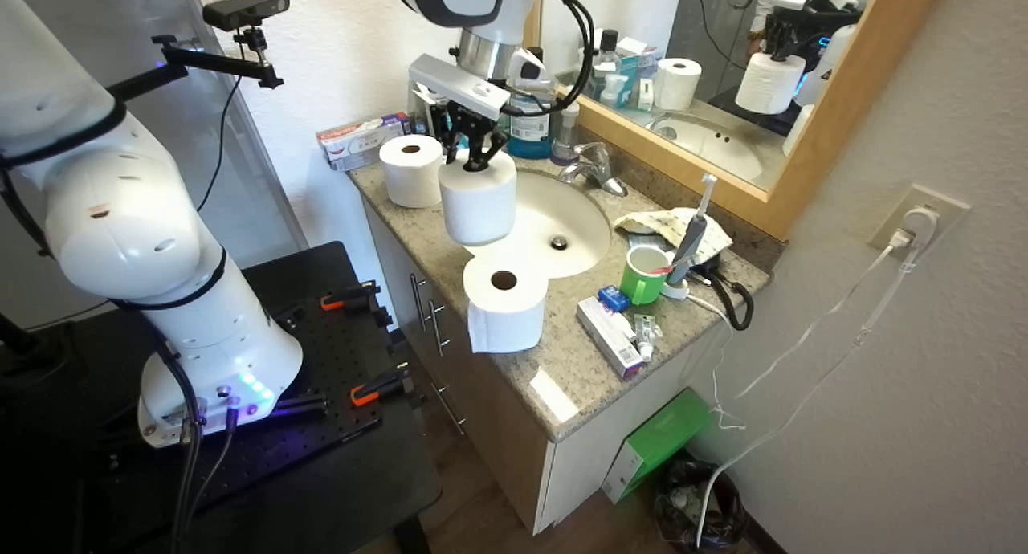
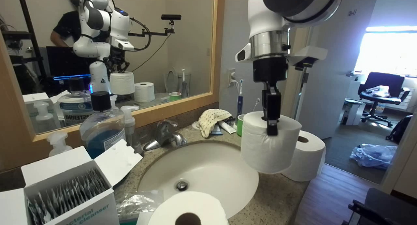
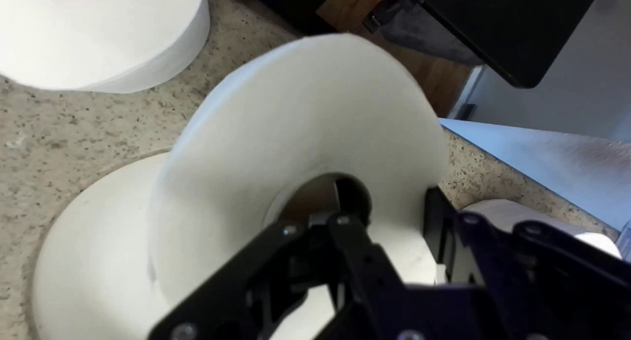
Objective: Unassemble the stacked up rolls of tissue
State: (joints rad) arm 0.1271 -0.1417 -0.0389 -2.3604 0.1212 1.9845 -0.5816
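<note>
Gripper (image 1: 463, 159) nearly closed, I pinch one tissue roll (image 1: 479, 210) by its wall, a finger in its core, aloft near the sink (image 1: 574, 217); a second roll (image 1: 506, 319) and a third roll (image 1: 414, 183) stand apart on the counter (image 1: 566, 307).

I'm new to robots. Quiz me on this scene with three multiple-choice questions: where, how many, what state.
1. Where is the green cup relative to the sink?
A. Inside it
B. Beside it
C. Under it

2. How many white rolls, reflections aside?
A. Three
B. Two
C. Five

3. What is the gripper doing?
A. Hanging open
B. Holding a toothbrush
C. Pinching a roll

1 B: it stands on the counter.
2 A: the held roll, plus a standing roll on each side.
3 C: its fingers hold the roll, one inside the core, one outside.
</note>
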